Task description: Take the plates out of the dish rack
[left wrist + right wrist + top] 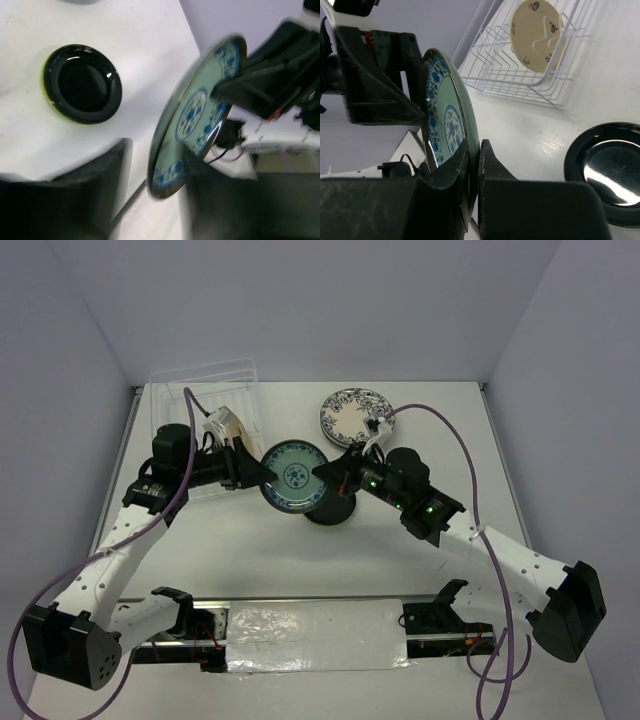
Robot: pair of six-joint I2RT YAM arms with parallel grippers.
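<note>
With your right hand (323,480) pinching the teal plate (293,476) and left hand (264,471) open, back the left straight off before swinging.

I've a teal plate (294,476) filling the gap between my left gripper (262,472) and right gripper (322,480), black plate (335,512) beneath, plate stack (352,415) and dish rack (215,380) behind, bare counter (300,560) nearer.

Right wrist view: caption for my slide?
Right gripper clamps the blue-patterned plate by its rim; a cream plate stands in the dish rack.
</note>
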